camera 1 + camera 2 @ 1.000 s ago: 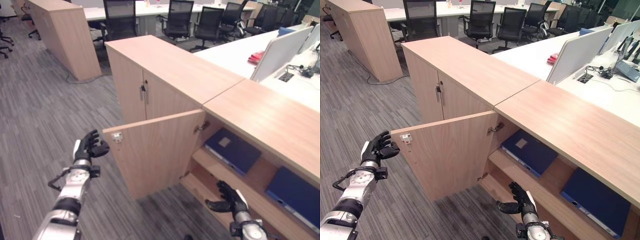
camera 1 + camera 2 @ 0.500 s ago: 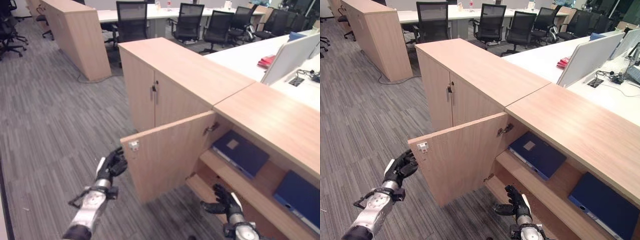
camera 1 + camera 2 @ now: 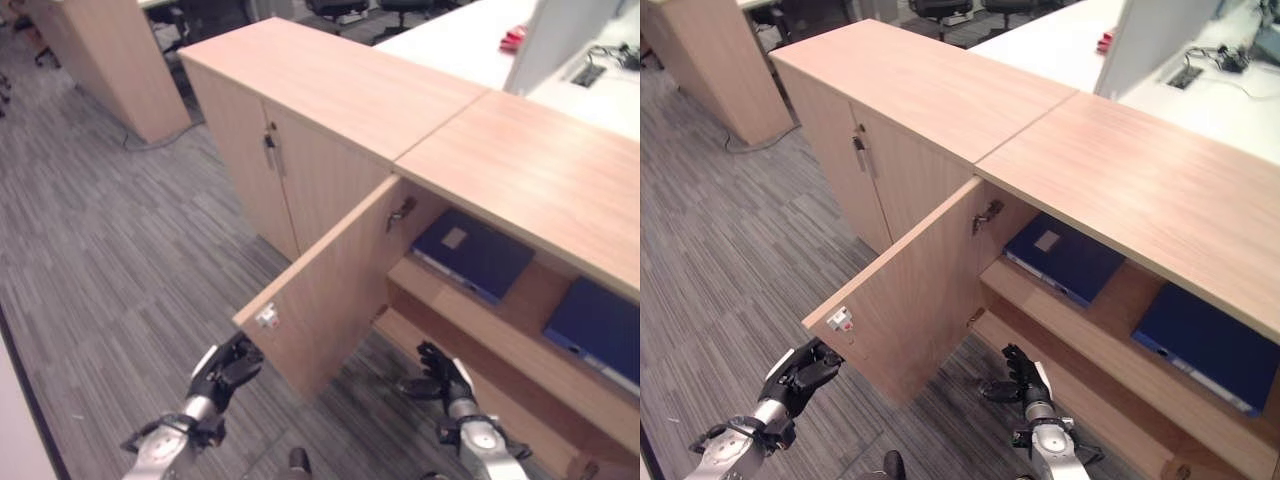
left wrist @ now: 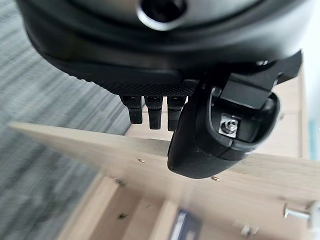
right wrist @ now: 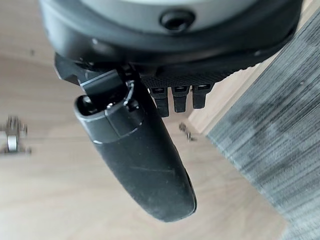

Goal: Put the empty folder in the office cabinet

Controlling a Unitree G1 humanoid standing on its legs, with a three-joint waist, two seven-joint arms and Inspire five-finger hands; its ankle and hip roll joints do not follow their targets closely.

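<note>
Left eye view: the left hand [image 3: 222,372] hangs at seven o'clock, fingers loosely bent, empty, just beside the open cabinet door [image 3: 330,290]. The right hand [image 3: 443,377] at five o'clock is relaxed and empty before the lower shelf [image 3: 480,330].

Right eye view: two blue folders [image 3: 1062,256] lie inside the cabinet [image 3: 1140,190].

Wrist views: both hands' fingers extend, grasping nothing.

Open cabinet [image 3: 1120,190], right of frame: upper shelf [image 3: 1080,320] carries two blue folders lying flat, one at centre [image 3: 1065,255], one at right edge [image 3: 1205,340].
</note>
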